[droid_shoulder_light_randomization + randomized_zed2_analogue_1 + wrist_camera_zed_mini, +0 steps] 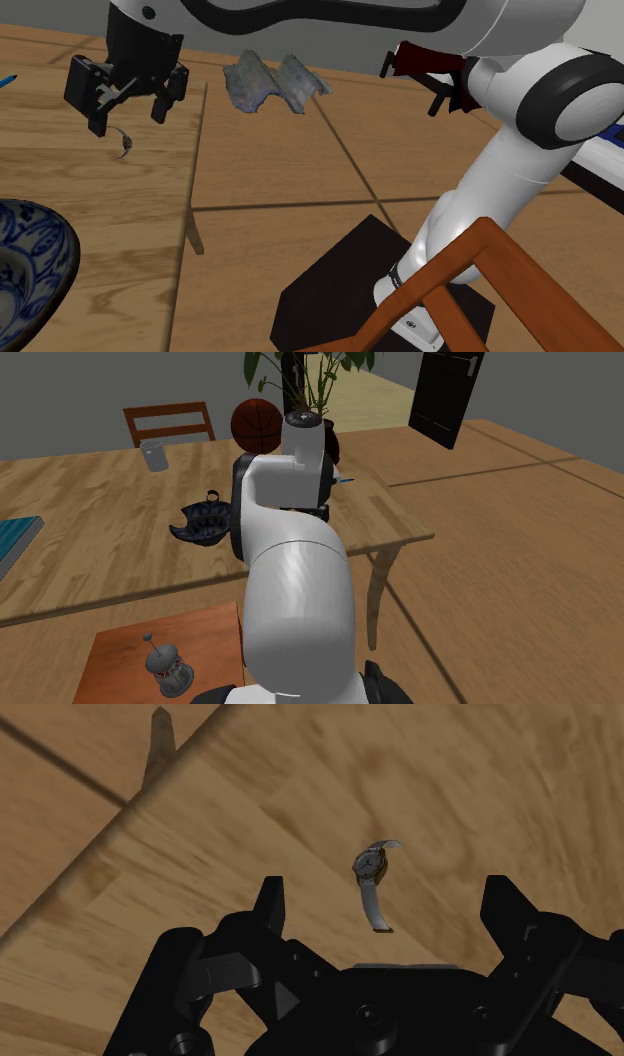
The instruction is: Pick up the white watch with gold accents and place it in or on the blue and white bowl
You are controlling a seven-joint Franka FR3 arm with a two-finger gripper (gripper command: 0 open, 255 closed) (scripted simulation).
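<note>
- Your gripper [383,896] is spread wide with nothing in it. It hangs above the wooden table [90,220], off the surface and well apart from the blue and white bowl [28,262].
- The watch [372,884] lies on the table under the gripper, roughly centred between the two fingers and touching neither. It is well apart from the bowl, on the side toward the table edge [198,150].
- It has a pale grey strap and a small case with a gold-toned rim, and one strap end curls up off the wood. My read is that it's thin and light, with little to bite on.
- Too shallow a descent: the pads would catch only the strap. It flexes, so the watch could twist or slip out on the lift.
- Too deep: the fingertips would hit the wood before they close. The watch sits low, so your margin looks small.
- Off-centre close: one finger would land first and shove the watch sideways. A shove away from the bowl heads for the table edge and could drop it to the floor.
- The carry to the bowl is long. With a strap-only hold the watch could swing and drop short.
- Release: the bowl's wall slopes. If you let go over the rim, or from high up, the watch may bounce or slide out. Go low over the bowl's middle.
- Check centring in the wrist view before you close.
</note>
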